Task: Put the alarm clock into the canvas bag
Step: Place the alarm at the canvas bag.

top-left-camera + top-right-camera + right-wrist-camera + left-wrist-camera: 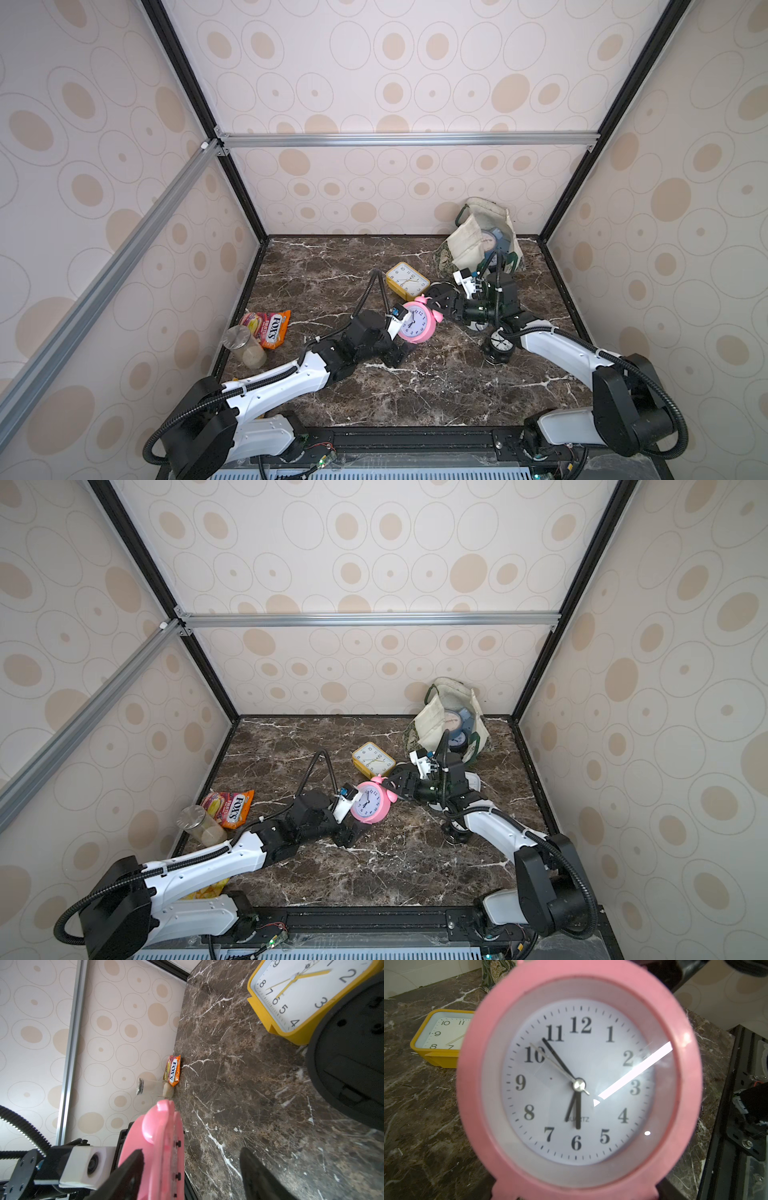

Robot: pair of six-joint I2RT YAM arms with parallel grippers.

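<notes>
A: What are the fingers doing?

B: In the right wrist view, the right gripper (191,1153) has its fingers (133,1164) apart. One stands on each side of the bell end of the pink alarm clock (160,1147). Bare marble shows between the clock and the finger at lower right, so there's no pinch yet. The left gripper (402,349) is tucked under the clock's foot with its tips hidden. The clock sits tilted and square to that wrist camera, so I judge it clamped there.

A: Which step is this?

B: A hand-over, I'd say, at the centre of both top views. The canvas bag (467,245) lies at the upper right of the table (415,395), mouth open, with a blue clock (493,241) already inside.

A: And next?

B: The right fingers need a firm hold before the left lets go. Then it's a carry past the yellow clock (407,280) into the bag's mouth.
</notes>
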